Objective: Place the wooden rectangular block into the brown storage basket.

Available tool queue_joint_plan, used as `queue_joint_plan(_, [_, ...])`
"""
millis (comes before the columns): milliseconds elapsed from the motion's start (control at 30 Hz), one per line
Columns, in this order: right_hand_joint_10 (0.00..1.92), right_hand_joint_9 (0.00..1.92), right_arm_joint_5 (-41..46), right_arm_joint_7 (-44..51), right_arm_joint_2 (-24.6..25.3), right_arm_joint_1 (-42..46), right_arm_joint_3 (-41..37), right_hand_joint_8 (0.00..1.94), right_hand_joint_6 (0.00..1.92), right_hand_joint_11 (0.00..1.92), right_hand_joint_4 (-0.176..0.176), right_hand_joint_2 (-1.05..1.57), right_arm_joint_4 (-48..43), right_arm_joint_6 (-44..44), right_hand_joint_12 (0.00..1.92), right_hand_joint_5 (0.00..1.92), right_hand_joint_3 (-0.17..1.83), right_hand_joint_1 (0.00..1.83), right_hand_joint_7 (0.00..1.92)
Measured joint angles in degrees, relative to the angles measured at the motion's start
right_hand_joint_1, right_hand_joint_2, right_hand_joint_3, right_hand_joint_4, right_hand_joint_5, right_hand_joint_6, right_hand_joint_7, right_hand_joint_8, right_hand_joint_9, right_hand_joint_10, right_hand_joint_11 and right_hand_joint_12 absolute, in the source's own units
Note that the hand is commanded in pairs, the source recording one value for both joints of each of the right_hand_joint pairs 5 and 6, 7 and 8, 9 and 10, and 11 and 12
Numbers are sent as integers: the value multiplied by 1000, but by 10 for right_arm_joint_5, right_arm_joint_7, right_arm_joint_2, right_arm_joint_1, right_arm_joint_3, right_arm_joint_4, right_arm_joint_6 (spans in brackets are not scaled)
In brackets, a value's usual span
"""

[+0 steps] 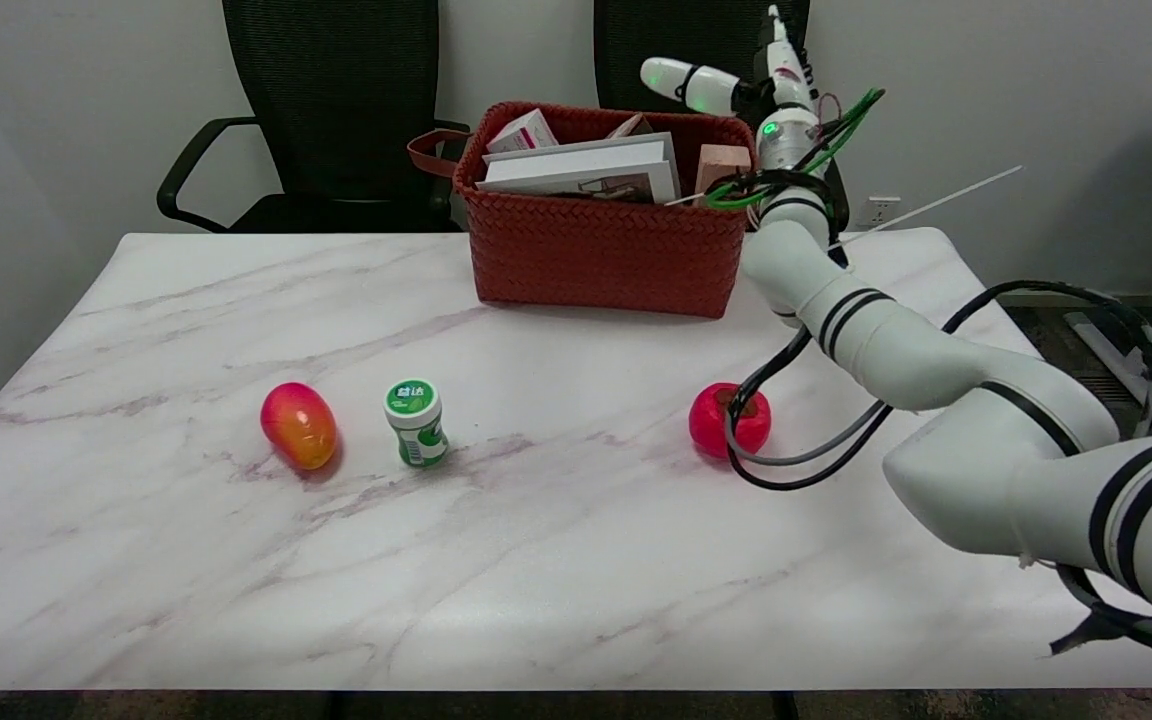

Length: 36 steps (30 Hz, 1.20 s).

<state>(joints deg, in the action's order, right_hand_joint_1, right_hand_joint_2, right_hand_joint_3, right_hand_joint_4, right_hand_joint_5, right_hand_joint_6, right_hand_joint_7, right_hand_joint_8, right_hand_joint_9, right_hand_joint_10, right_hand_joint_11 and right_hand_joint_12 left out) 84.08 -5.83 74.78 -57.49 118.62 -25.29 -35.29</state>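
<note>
Wooden rectangular block (722, 163), likely light, rigid and best gripped across its flat sides, stands inside the brown storage basket (604, 250) at upper centre, beside the right hand (736, 90), fingers spread, empty.

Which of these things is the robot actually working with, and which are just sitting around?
Part of the job:
- wooden block, standing in the basket's right end
- brown storage basket
- right hand, raised above the basket's right end, holding nothing that I can see

Just lying about:
- mango
- green-lidded bottle
- red persimmon
- book and small box in the basket
</note>
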Motion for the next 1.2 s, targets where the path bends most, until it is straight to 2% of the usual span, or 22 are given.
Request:
queue_joint_plan(333, [0,0,15,1,-44,95,-10,0,0,0,0,439,-173,-93,0,0,-168,856,0])
queue_joint_plan(500, [0,0,17,1,-65,152,-11,0,0,0,0,535,-260,-150,0,0,48,911,0])
queue_joint_plan(633, [0,0,13,3,-79,198,-12,0,0,0,0,550,-328,-195,0,0,147,913,0])
queue_joint_plan(867, [0,0,-6,16,-96,290,-10,0,0,0,0,588,-435,-276,0,0,190,911,0])
queue_joint_plan(1200, [12,12,-57,33,-97,406,-2,34,0,0,0,604,-538,-375,0,0,267,912,34])
